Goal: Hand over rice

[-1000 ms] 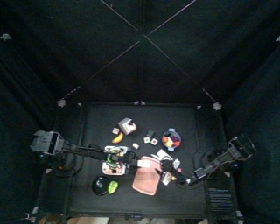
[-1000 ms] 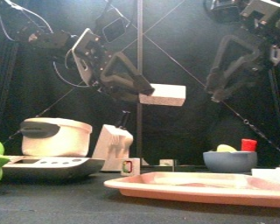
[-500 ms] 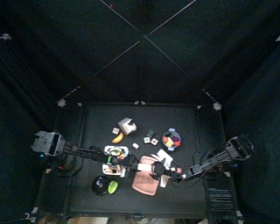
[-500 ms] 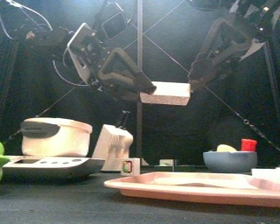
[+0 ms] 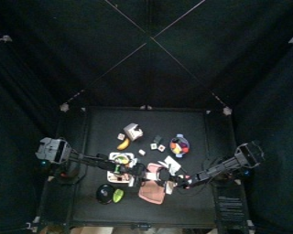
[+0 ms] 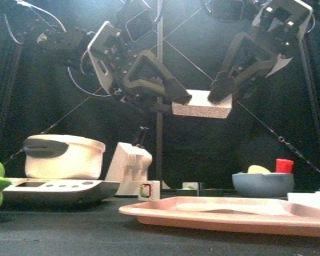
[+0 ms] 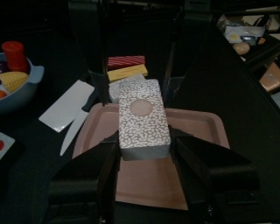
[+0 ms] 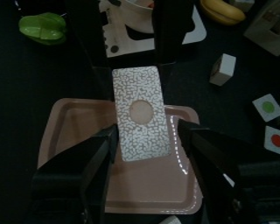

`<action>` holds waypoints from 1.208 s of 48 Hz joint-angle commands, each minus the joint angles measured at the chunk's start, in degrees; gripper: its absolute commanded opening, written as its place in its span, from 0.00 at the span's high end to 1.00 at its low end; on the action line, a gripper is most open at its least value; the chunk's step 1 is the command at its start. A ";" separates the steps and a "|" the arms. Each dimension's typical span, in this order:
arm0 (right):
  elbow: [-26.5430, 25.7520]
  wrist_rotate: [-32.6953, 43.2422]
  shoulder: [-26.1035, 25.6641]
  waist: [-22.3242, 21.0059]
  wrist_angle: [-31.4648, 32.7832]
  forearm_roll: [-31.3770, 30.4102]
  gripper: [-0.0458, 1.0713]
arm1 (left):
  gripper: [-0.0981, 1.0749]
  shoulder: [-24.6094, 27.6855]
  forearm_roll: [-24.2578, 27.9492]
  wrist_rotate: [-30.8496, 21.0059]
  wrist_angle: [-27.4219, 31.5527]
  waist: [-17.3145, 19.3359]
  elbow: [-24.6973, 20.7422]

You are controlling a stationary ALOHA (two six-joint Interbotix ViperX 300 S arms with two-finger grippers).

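Over the table [image 5: 98,123] the main change is the right arm. A second ago it was already reaching in near the middle with its gripper close beside the rice box. Now it has edged further in toward the middle, and the two arms meet nose to nose high above the tray [image 6: 230,211].

The left arm has barely shifted. The left gripper [image 7: 143,149] stays clenched on the sides of the rice box [image 6: 200,104] and carries it level in the air, over the tray and touching nothing below.

The right gripper [image 8: 143,140] now straddles the free end of the box. Its jaws are spread wide with the box lying between them. A thin gap seems to show along one side, so they look not yet closed on it. Whether a pad already brushes the carton I cannot tell.

For the task, this looks like the approach finished and the actual transfer not yet made, since only the left arm bears the load. I judge the next step to be the right jaws closing on the box before the left ones let go. If the left lets go first, the box falls to the tray.

The cooker [image 6: 63,158] and bowl [image 6: 263,183] stand as before.
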 commanded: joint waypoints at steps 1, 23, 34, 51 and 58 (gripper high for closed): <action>-1.67 -0.18 -0.18 -0.88 -1.32 -0.44 0.19 | 0.55 -0.53 0.18 0.00 -0.35 -0.18 -1.76; -1.76 -0.09 0.35 -1.05 -1.49 1.23 0.51 | 0.40 0.09 0.09 -0.18 -0.09 0.44 -1.32; -1.41 -0.09 0.35 -0.97 -1.23 1.85 0.51 | 0.32 -0.26 0.09 -0.18 -0.09 0.44 -1.14; -0.62 -0.09 -0.44 -0.97 -0.09 2.72 0.51 | 0.31 -1.41 0.00 -0.18 -0.09 0.53 0.53; -0.26 -0.09 -0.97 -0.70 0.53 3.34 0.51 | 0.31 -2.29 -0.09 -0.26 -0.35 0.62 1.85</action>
